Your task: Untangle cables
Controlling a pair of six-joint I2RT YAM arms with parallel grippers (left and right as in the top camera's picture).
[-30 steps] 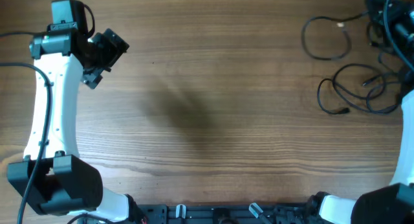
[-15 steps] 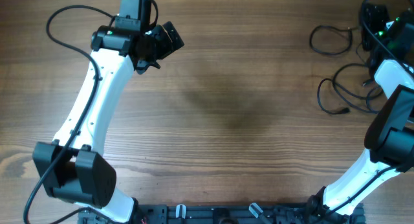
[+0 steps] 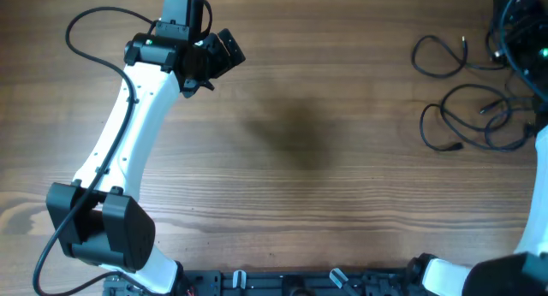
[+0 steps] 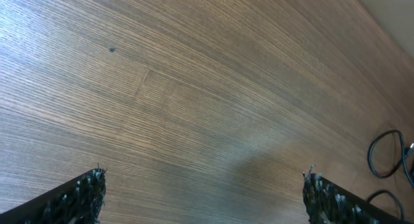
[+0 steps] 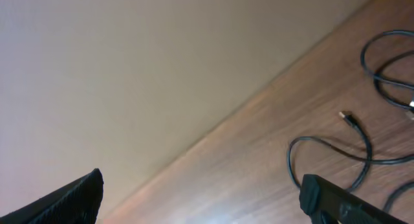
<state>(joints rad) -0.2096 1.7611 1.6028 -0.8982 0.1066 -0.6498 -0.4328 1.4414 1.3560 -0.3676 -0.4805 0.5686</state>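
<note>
Several thin black cables lie in loose loops at the table's far right: an upper loop (image 3: 417, 58) and, nearer the front, a lower tangle (image 3: 425, 118) with small plugs. My right gripper (image 5: 200, 188) hangs open over the back edge beside them with nothing between its fingers; a cable plug (image 5: 348, 118) lies just to its left. My left gripper (image 3: 219, 53) is far off at the upper left, open and empty (image 4: 204, 188) above bare wood. The left wrist view catches only two cable loops (image 4: 374, 156), at its right border.
The table's back edge (image 5: 213, 130) meets a pale wall in the right wrist view. The right arm (image 3: 539, 185) runs along the right border. The left arm (image 3: 128, 116) slants across the left side. A black rail (image 3: 291, 283) lines the front edge.
My right gripper has gone from shut to open and pulled back to the far right corner. The upper cable loop has shifted slightly. The left arm has swung right.
</note>
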